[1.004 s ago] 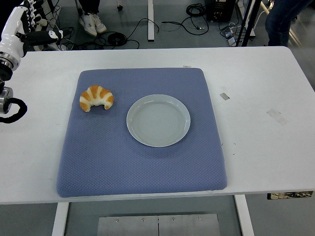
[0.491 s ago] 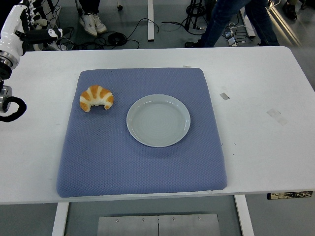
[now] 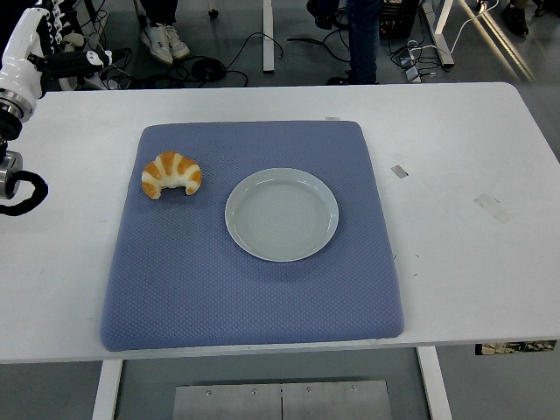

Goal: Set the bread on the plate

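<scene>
Nothing's moved on the quilted blue mat [image 3: 245,289]: the ridged croissant [image 3: 171,174] lies beside the smooth round plate [image 3: 282,214]; left hand [image 3: 39,44] empty, fingers loosely extended.

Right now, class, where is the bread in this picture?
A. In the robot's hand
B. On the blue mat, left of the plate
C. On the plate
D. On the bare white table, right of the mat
B: the bread lies on the blue mat, left of the empty plate and apart from it, while the left hand is at the table's far left corner.
</scene>
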Tool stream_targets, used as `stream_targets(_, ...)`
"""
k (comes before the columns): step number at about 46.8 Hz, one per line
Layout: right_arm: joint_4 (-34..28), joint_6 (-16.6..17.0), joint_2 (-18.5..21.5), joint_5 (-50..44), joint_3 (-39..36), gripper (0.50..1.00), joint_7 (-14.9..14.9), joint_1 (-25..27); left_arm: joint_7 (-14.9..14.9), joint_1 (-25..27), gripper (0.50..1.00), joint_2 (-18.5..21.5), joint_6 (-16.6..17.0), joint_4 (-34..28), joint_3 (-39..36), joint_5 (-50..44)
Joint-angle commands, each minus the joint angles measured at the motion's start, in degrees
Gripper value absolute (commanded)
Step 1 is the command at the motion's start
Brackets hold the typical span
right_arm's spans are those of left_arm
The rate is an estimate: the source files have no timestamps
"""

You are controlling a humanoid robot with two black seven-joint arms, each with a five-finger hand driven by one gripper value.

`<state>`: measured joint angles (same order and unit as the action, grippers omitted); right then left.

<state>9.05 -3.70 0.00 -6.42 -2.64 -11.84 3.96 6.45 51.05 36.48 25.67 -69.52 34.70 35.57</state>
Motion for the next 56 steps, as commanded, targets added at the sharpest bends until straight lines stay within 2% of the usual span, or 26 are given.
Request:
stream_targets(1,0.0,0.0,0.0,0.0,0.0,1.0,0.0,0.0,0.0,0.1,0.986,0.0,0.0,0.0,-0.2,-0.1)
stream_targets(16,0.0,0.0,0.0,0.0,0.0,1.0,0.0,0.0,-0.5,0.5,0.986,0.0,0.0,0.0,-0.6,-0.1)
stream_targets(19,0.0,0.0,0.0,0.0,0.0,1.0,0.0,0.0,-2.8,0.8,0.986,0.2,0.0,0.0,-0.7,0.0)
stream_targets(24,0.0,0.0,0.0,0.0,0.0,1.0,0.0,0.0,-8.6,1.8,0.986,0.4,-0.4,-0.1,-1.1,0.9)
stream_targets(31,0.0,0.0,0.0,0.0,0.0,1.0,0.0,0.0,-12.4,2.9,0.986,2.1,-0.7,-2.1,-3.5,2.7)
stream_targets(36,0.0,0.0,0.0,0.0,0.0,1.0,0.0,0.0,-16.4,4.1,0.986,2.4,-0.7,-4.7,-5.3,7.1)
stream_targets(43,0.0,0.0,0.0,0.0,0.0,1.0,0.0,0.0,-20.2,4.5,0.986,1.8,-0.7,-6.3,-5.8,12.0)
stream_targets(53,0.0,0.0,0.0,0.0,0.0,1.0,0.0,0.0,-25.7,7.0,0.986,-1.0,-0.3,-6.9,-12.2,22.2)
stream_targets(56,0.0,0.0,0.0,0.0,0.0,1.0,0.0,0.0,-26.1,7.6,0.986,-1.2,-0.3,-7.2,-12.8,23.1)
